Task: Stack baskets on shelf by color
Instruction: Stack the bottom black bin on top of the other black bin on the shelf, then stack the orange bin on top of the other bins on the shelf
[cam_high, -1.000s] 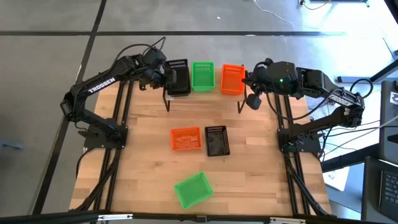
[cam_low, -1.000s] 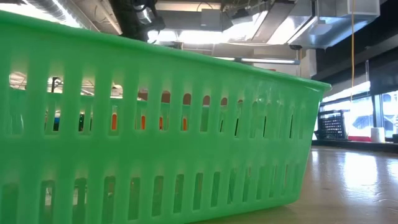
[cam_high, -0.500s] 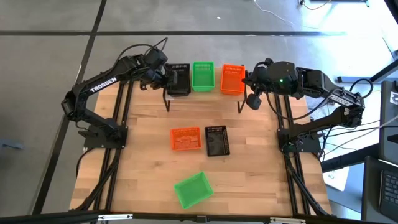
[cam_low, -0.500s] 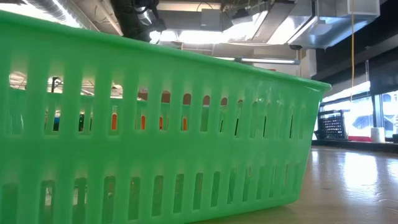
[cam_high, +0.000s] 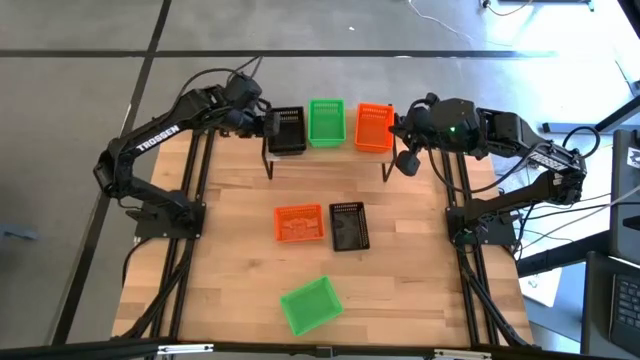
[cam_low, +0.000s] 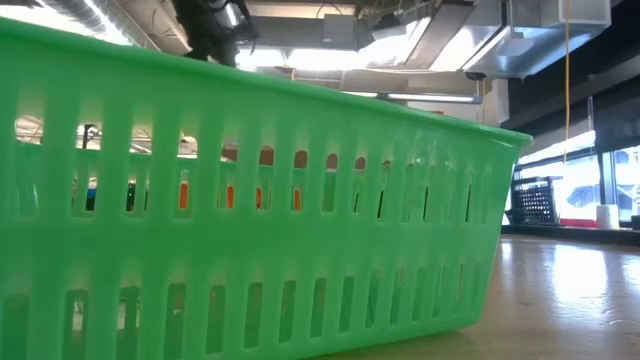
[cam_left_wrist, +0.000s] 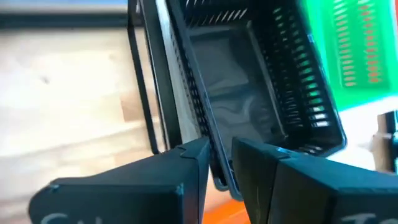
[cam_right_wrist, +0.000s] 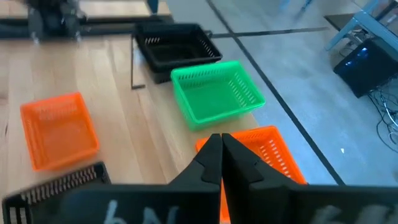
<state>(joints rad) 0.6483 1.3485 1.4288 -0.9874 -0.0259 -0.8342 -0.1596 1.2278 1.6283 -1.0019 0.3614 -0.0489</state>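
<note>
In the high view the shelf (cam_high: 327, 150) stands at the table's far edge and carries a black basket (cam_high: 289, 132), a green basket (cam_high: 325, 122) and an orange basket (cam_high: 375, 127) side by side, resting on their bases. My left gripper (cam_high: 263, 122) is at the black basket's left side, slightly open around its wall. My right gripper (cam_right_wrist: 221, 148) is shut and hovers over the right end of the shelf's orange basket (cam_right_wrist: 273, 155). An orange basket (cam_high: 298, 224), a black basket (cam_high: 348, 226) and a green basket (cam_high: 310, 305) lie on the table. My left gripper is slightly open around the rim of the black basket's left side wall (cam_left_wrist: 219, 175), which passes between the two fingers (cam_left_wrist: 194, 163), one on the inner side and one on the outer. The fingers come down at a slant from the table's left. The basket sits upright on the shelf.
The near green basket (cam_low: 250, 200) fills the low view and hides the table behind it. The tabletop (cam_high: 230, 260) lies bare on either side of the three loose baskets. The shelf's thin black legs (cam_high: 268, 168) stand at the far edge, between the two arm bases.
My left gripper has stayed at the black basket's left side. The black basket has shifted slightly toward the near edge on the shelf. The right arm has kept still.
</note>
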